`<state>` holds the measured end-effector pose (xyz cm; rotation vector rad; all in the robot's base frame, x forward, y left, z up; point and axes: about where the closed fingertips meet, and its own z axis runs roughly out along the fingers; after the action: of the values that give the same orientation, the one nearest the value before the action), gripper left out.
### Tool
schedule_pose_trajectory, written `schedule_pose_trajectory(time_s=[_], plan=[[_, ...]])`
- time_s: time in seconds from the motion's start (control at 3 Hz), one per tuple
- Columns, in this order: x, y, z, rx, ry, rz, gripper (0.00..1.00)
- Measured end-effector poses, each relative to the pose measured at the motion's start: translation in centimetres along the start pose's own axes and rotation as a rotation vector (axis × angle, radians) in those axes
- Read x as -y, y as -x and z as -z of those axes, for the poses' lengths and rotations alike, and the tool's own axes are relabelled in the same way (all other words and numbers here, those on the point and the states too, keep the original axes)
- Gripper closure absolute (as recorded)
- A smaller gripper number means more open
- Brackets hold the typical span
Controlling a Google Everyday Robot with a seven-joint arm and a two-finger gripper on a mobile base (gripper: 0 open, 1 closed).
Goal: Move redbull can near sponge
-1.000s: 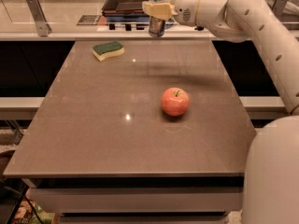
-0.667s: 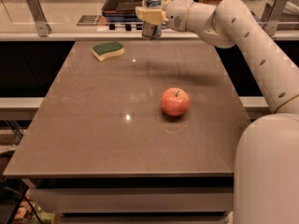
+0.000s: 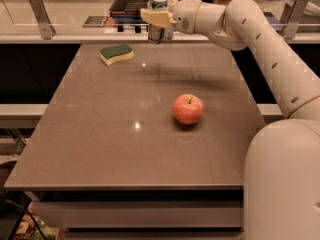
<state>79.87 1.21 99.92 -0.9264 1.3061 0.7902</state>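
Gripper: the gripper (image 3: 158, 24) is at the far edge of the table (image 3: 100, 149), a little right of the middle of that edge. Its fingers are closed around the redbull can from the sides, with a pale finger (image 3: 156, 18) across the front of the can.
Redbull can: the redbull can (image 3: 158, 2) stands upright in the grip. Its shiny top shows above the finger and its lower part shows below. Its bottom does not touch the surface.
Sponge: the sponge (image 3: 116, 53) lies flat on the table near the far left corner, green side up. It is left of the can and apart from it.
Apple: a red apple (image 3: 188, 109) sits on the table toward the right edge, about halfway between the far and near edges, well apart from the can and the sponge.
Arm: the white arm (image 3: 260, 39) comes from the near right side and reaches over the far right corner to the gripper.
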Motion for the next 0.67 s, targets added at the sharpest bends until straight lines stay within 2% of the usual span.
schedule_pose_trajectory(time_s=[0.67], plan=[[-1.3,-2.4,-3.0,-0.009,0.061,-0.037,1.0]])
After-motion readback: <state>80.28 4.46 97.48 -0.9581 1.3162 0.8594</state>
